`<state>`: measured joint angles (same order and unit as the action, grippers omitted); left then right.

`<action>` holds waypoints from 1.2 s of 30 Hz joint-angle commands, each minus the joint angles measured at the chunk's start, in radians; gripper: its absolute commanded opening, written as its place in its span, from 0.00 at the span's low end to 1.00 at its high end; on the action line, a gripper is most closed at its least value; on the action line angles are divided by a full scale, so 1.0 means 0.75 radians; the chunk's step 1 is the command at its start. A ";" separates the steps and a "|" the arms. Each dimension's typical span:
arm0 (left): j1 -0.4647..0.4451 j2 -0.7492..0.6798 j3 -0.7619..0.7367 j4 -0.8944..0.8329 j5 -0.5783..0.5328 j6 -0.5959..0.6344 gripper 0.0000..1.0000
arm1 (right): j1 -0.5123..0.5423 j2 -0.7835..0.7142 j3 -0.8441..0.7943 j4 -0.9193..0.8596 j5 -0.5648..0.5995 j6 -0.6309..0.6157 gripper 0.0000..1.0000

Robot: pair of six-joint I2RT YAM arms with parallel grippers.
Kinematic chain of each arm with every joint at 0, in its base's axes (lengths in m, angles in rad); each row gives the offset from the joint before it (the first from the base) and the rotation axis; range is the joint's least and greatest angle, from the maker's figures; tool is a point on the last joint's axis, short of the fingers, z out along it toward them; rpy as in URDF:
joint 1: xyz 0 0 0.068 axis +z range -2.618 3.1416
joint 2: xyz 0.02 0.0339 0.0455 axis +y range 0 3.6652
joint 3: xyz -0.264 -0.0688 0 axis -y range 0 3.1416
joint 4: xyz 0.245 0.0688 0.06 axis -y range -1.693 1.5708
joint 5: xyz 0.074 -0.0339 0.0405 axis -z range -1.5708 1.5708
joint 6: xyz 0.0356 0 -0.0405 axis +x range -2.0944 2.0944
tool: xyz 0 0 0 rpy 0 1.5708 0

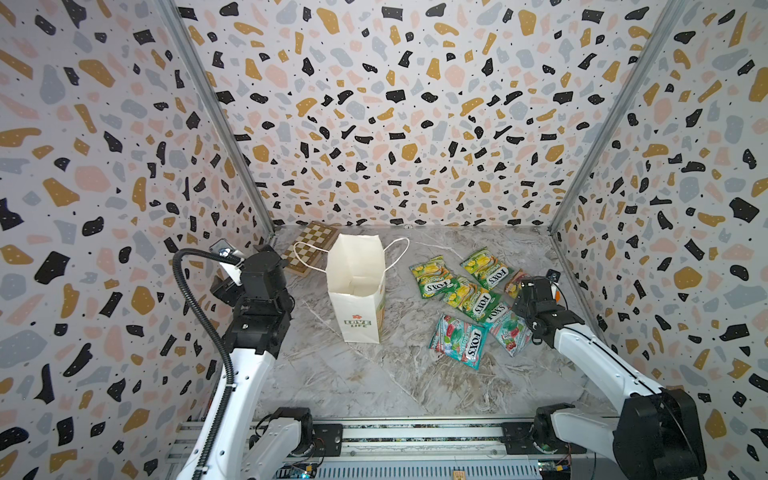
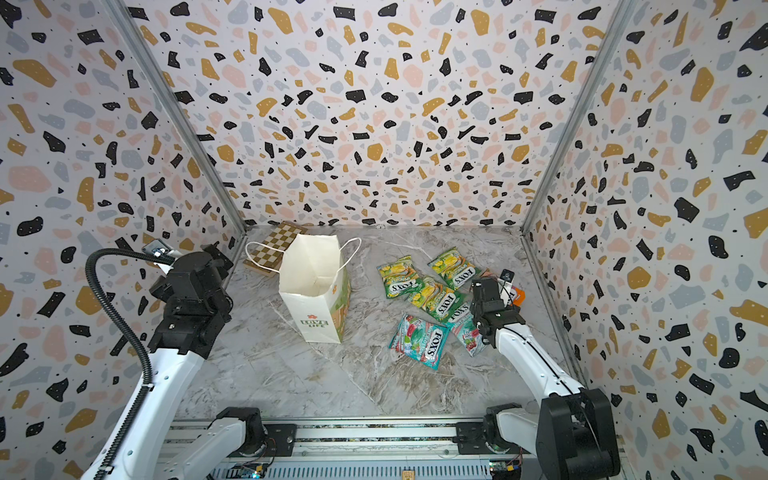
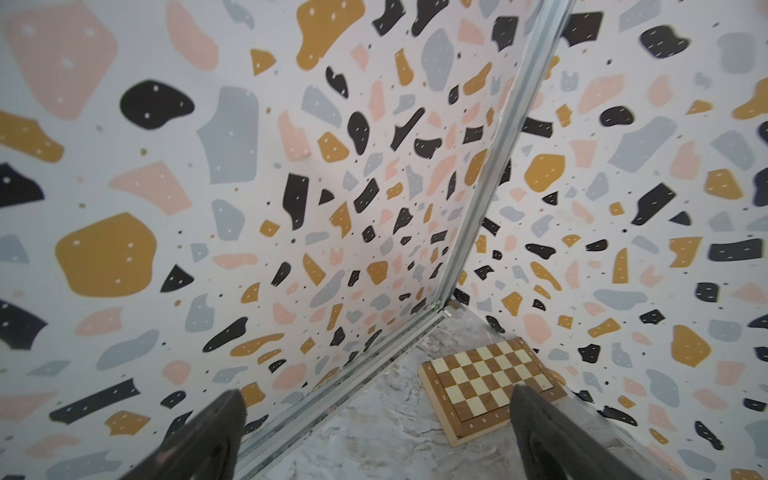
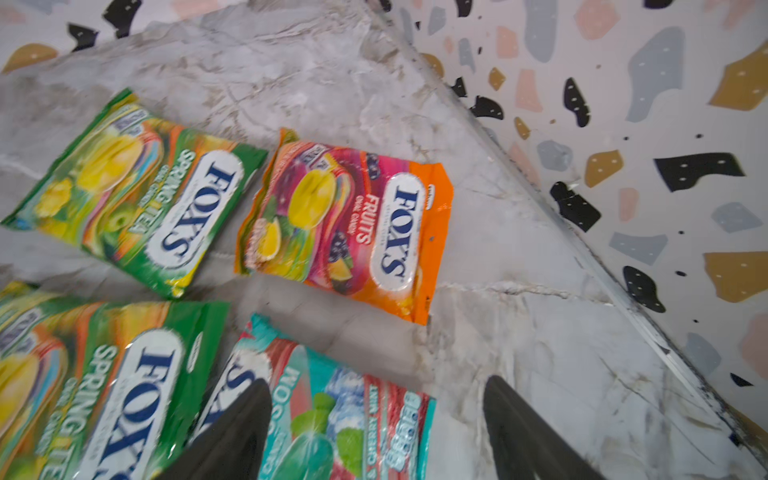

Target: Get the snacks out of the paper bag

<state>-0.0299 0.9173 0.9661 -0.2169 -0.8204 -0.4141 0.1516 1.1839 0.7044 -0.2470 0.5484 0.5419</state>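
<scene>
**Teal-red packet (image 4: 332, 419) under the right claw (image 4: 382, 436); bag looks emptied**

Six snacks (image 1: 471, 299) lie flat on the counter (image 1: 374, 382), clustered to the right of the paper bag (image 1: 359, 299) and clear of it. Three are green-yellow, two teal-red, and one pink-orange packet (image 4: 345, 232) lies nearest the side wall. The paper bag stands upright with its mouth open, and only white inner walls show. Its very bottom is partly hidden, so I judge the task done, or nearly so, pending a look inside. The right claw hangs wide and empty over the teal-red packet. The left claw (image 3: 374, 440), also wide and empty, points toward the corner by the chessboard (image 3: 490, 386).
</scene>
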 commanded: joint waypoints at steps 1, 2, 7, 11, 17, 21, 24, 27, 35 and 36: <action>0.038 -0.015 -0.088 0.067 0.015 -0.146 1.00 | -0.067 0.014 -0.028 0.088 0.055 0.014 0.81; 0.046 -0.011 -0.116 0.080 0.039 -0.169 1.00 | -0.085 0.022 -0.033 0.102 0.054 0.012 0.81; 0.056 -0.015 -0.299 0.182 0.094 -0.326 1.00 | -0.157 0.072 -0.082 0.206 0.062 0.011 0.81; 0.056 -0.074 -0.503 0.421 0.159 -0.333 1.00 | -0.197 0.086 -0.137 0.312 0.063 0.014 0.81; 0.056 -0.097 -0.830 0.922 0.290 -0.131 0.98 | -0.217 0.079 -0.245 0.532 0.048 -0.083 0.81; 0.056 -0.021 -0.925 1.106 0.357 -0.012 0.98 | -0.217 0.059 -0.329 0.716 0.050 -0.164 0.82; 0.056 0.065 -0.970 1.234 0.402 0.088 0.98 | -0.218 0.040 -0.388 0.863 0.049 -0.244 0.83; 0.056 0.152 -0.991 1.348 0.435 0.191 0.99 | -0.218 0.043 -0.454 1.045 0.005 -0.347 0.83; 0.057 0.369 -0.976 1.546 0.516 0.402 1.00 | -0.216 0.107 -0.587 1.475 -0.188 -0.536 0.84; 0.056 0.397 -0.984 1.592 0.513 0.411 1.00 | -0.216 0.119 -0.599 1.529 -0.227 -0.549 0.84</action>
<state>0.0063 1.1824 0.2287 0.8154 -0.4465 -0.1818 -0.0093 1.2587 0.2729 0.7155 0.4625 0.2066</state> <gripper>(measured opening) 0.999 0.838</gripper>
